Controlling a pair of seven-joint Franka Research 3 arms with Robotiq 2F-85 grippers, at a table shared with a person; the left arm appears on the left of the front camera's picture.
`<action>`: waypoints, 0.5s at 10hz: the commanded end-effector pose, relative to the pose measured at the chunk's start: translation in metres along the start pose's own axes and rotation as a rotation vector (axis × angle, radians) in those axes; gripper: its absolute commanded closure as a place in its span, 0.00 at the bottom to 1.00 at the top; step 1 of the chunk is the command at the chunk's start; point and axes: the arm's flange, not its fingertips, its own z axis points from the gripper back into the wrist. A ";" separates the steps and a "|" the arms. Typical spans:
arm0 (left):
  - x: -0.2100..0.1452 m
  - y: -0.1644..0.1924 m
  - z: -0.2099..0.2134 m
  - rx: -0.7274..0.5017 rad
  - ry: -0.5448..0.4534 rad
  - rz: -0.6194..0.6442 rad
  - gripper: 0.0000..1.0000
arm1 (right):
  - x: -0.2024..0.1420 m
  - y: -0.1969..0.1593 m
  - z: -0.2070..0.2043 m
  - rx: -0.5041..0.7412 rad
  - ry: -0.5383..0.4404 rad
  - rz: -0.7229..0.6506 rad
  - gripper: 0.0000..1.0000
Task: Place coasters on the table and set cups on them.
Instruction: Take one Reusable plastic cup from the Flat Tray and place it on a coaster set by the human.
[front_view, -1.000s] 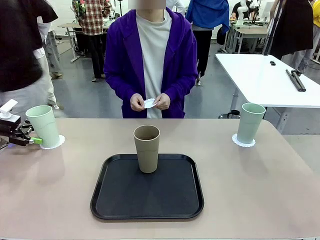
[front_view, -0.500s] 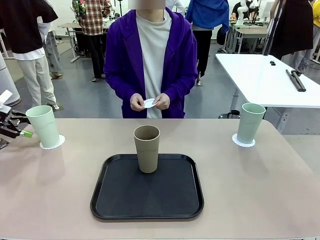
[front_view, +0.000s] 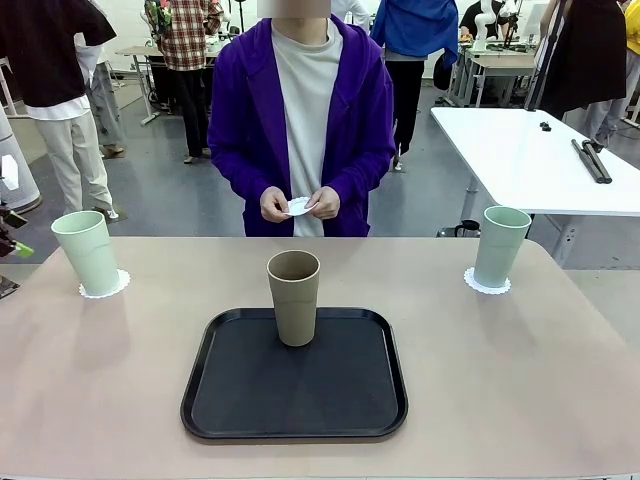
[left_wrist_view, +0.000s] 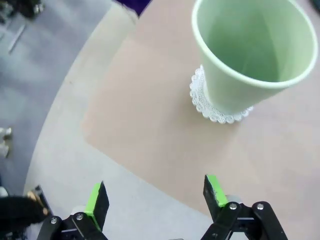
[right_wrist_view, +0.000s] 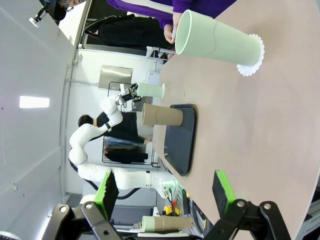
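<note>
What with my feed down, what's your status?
Left gripper, right gripper open, empty. Mint cups on coasters. Tan cup on tray; person holds a coaster. Nothing blocking.

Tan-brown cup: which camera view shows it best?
The front view: the tan-brown cup stands whole and upright on the black tray. The right wrist view has it small, far off and sideways. The left wrist view faces a mint cup instead.

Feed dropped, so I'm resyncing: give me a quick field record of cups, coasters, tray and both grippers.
left mint cup: upright on left coaster, table's left side
right mint cup: upright on right coaster
tan cup: upright on black tray, no coaster visible
third coaster: in person's hands
left gripper: open, empty
right gripper: open, empty
</note>
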 end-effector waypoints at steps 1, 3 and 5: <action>0.021 -0.029 0.044 -0.053 0.116 0.076 0.00 | 0.000 0.002 0.000 0.010 -0.006 0.001 0.00; 0.039 -0.054 0.087 -0.045 0.105 0.073 0.00 | 0.000 0.002 0.000 0.010 -0.006 0.001 0.00; 0.061 -0.087 0.124 -0.009 0.073 0.037 0.00 | 0.000 0.002 0.000 0.010 -0.006 0.001 0.00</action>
